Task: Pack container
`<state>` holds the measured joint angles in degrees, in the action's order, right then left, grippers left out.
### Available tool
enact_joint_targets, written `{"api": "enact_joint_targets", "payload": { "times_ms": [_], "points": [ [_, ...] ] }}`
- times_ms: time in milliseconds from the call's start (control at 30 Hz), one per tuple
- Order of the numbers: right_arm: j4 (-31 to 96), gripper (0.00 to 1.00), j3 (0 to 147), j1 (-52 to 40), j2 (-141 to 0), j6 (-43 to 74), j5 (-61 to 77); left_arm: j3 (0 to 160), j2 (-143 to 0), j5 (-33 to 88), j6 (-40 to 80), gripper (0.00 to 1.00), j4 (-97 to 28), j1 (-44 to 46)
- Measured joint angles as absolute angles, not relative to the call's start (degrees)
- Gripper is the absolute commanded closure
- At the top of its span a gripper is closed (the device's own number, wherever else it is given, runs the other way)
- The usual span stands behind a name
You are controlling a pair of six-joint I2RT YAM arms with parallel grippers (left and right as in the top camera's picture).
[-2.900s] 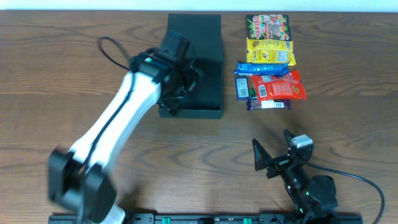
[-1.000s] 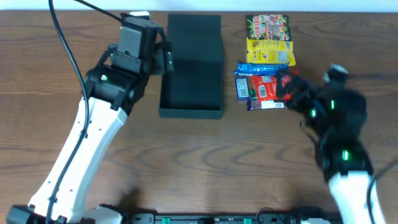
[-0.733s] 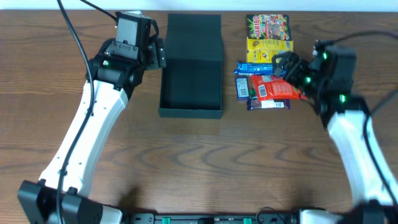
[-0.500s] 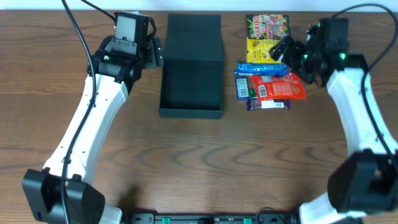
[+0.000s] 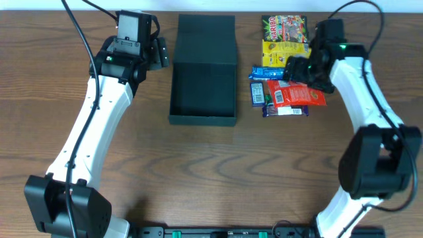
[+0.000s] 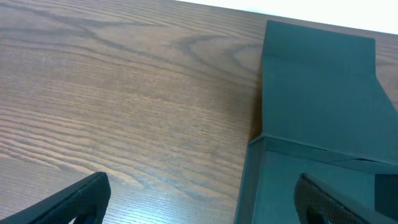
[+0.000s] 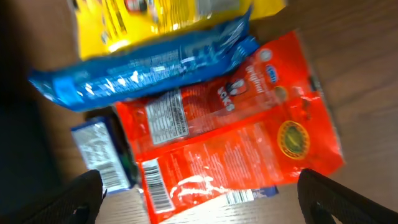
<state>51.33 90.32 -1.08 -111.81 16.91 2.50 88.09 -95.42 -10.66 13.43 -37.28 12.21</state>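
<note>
The container (image 5: 202, 82) is a black open box with its flap lid (image 5: 206, 36) laid back toward the far edge. It looks empty. My left gripper (image 5: 160, 53) is open and empty just left of the box's far left corner. In the left wrist view the gripper (image 6: 205, 208) straddles the left wall of the container (image 6: 323, 93). My right gripper (image 5: 297, 70) is open and empty over the snack pile. In the right wrist view the gripper (image 7: 214, 202) hovers above a red packet (image 7: 230, 143), beside a blue packet (image 7: 149, 68).
Snacks lie right of the box: a Haribo bag (image 5: 285, 28), a yellow packet (image 5: 285, 53), a blue bar (image 5: 272, 71), the red packet (image 5: 299, 94), a small blue packet (image 5: 256, 93) and a dark bar (image 5: 285, 111) under the red one. The table's far edge is close behind.
My right arm has swung from the front of the table up to the snack pile. My left arm has moved off the box to its far left side.
</note>
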Motion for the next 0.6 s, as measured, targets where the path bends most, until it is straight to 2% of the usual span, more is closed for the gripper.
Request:
{"api": "enact_joint_targets", "payload": {
  "times_ms": [300, 433, 467, 600],
  "points": [
    [50.3, 0.02, 90.3, -1.4, -118.0, 11.8, 1.6, 88.1, -95.4, -10.7, 13.0, 0.05, -37.9, 12.2],
    [49.4, 0.08, 90.3, -1.6, -119.0, 10.0, 1.4, 88.1, -95.4, -10.7, 12.6, 0.05, -37.9, 12.2],
    [49.1, 0.11, 90.3, -1.7, -119.2, 9.7, 1.3, 88.1, -95.4, -10.7, 12.3, 0.05, -37.9, 12.2],
    [48.9, 0.41, 91.0, -2.4, -120.2, 8.3, 0.7, 88.1, -95.4, -10.7, 11.7, 0.05, -37.9, 12.2]
  ]
}}
